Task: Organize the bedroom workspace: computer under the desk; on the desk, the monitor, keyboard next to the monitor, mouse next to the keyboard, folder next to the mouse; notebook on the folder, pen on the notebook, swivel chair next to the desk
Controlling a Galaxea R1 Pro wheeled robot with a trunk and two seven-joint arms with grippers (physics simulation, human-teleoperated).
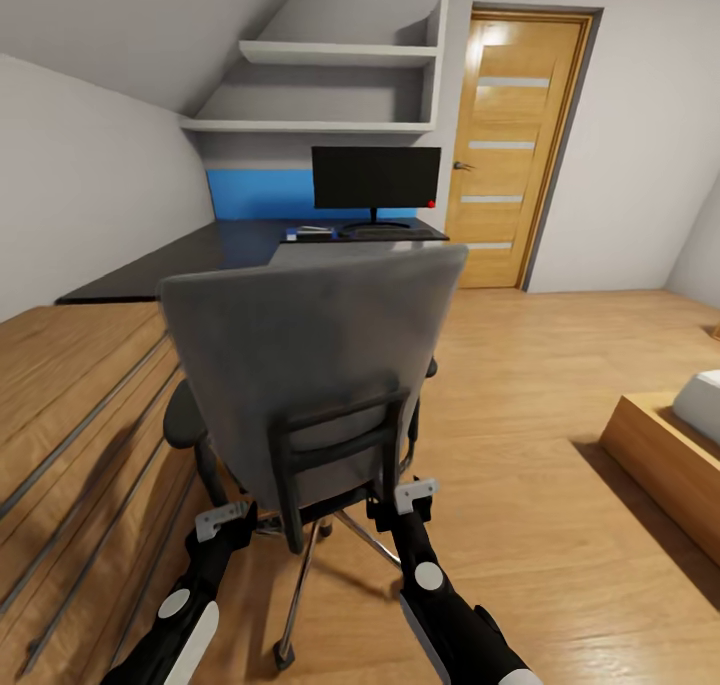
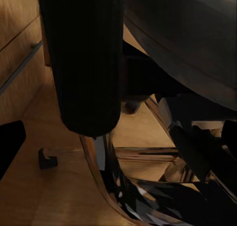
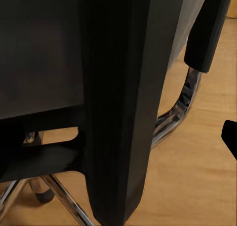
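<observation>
Fingers on my left arm sit low behind the chair, close to the black frame under its back, and my right fingers are at the frame's other side; from the head view I cannot tell how wide either pair is set or whether they grip the frame. Through my left wrist camera a thick black post of the chair stands very close between my dark fingertips, which sit wide apart at the edges of the picture, with the wooden floor and the metal legs beyond. My right wrist camera looks at a broad black upright of the chair's back frame, with a black armrest on its chrome bracket beside it and one fingertip off to the side, so these look spread too. The grey chair faces away from me toward the counter, whose glossy black top runs along the wall in front of it. On that counter stands the monitor, upright on its slim stand, with a small flat object just beside its foot that is too small to identify. Light wooden cabinets lie along my left, and a wooden door is beyond the counter's end.
</observation>
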